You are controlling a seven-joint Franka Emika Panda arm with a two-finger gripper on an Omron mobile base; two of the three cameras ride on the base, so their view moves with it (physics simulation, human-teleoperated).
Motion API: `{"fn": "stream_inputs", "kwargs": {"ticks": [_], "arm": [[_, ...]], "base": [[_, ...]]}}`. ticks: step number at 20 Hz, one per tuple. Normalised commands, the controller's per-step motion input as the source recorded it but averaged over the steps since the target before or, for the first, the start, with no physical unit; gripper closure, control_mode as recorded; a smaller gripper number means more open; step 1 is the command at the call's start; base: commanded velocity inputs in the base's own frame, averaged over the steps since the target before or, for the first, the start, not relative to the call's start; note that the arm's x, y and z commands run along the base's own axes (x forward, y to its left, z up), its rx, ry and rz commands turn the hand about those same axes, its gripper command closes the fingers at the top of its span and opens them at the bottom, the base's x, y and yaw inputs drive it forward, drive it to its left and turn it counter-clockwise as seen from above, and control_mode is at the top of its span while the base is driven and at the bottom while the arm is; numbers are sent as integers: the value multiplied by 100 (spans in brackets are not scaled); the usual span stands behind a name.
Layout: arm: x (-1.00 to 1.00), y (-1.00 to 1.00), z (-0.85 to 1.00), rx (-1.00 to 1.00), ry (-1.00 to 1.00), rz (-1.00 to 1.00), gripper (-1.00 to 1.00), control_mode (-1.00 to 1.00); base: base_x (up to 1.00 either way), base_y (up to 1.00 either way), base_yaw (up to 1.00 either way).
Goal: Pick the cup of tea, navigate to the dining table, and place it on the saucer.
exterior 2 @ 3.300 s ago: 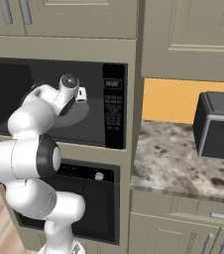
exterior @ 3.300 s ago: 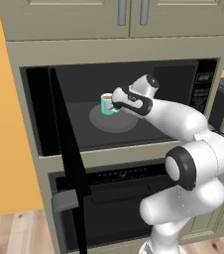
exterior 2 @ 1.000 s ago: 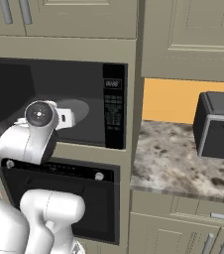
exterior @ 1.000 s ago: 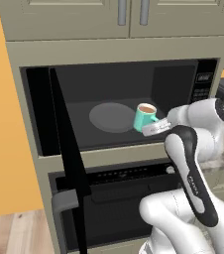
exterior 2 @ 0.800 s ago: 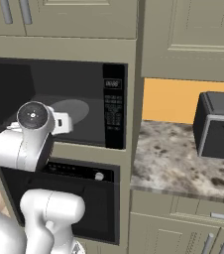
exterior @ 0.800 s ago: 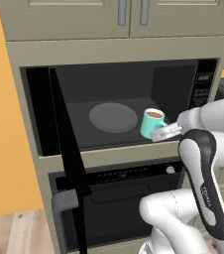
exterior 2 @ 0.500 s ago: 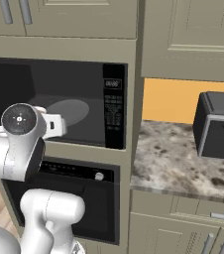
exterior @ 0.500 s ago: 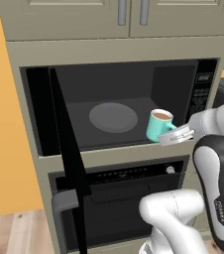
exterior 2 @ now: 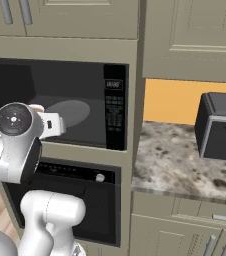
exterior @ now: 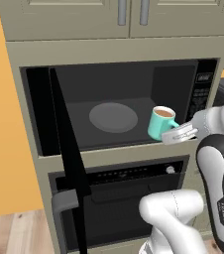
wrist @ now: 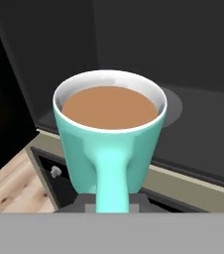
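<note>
A: What do I have around the arm?

B: From my screens, the biggest thing is the tall beige cabinet column [exterior: 109, 49] with the built-in microwave [exterior: 119, 106]. Its dark door [exterior: 67, 149] stands swung open at the left of the cavity, edge-on to my left base camera. Under it sits a black wall oven [exterior: 119, 198] with a small knob. To the right I see a granite counter [exterior 2: 185, 165] with an orange wall behind it and a dark appliance [exterior 2: 220, 127] on top, but I cannot say what kind. The floor is light wood.

A: Inside the microwave?

B: A grey round turntable [exterior: 113, 117], flat on the cavity floor.

A: And the cup?

B: The cup of tea [exterior: 160, 122] is upright, in the air at the front right of the microwave opening, apart from the turntable. The gripper [exterior: 176, 135] is clamped on its handle from the right side; in the hand view the handle [wrist: 112, 173] runs straight down between the fingers, brown tea level inside.
</note>
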Motion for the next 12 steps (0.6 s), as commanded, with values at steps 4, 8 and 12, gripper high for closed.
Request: {"fn": "stream_inputs", "kwargs": {"ticks": [4, 8, 12], "arm": [[0, 0, 0, 0, 0, 0, 100, -100], [0, 0, 0, 0, 0, 0, 100, 100], [0, 0, 0, 0, 0, 0, 100, 100]], "base": [[0, 0, 0], [-16, 0, -1], [-98, -6, -19]]}}
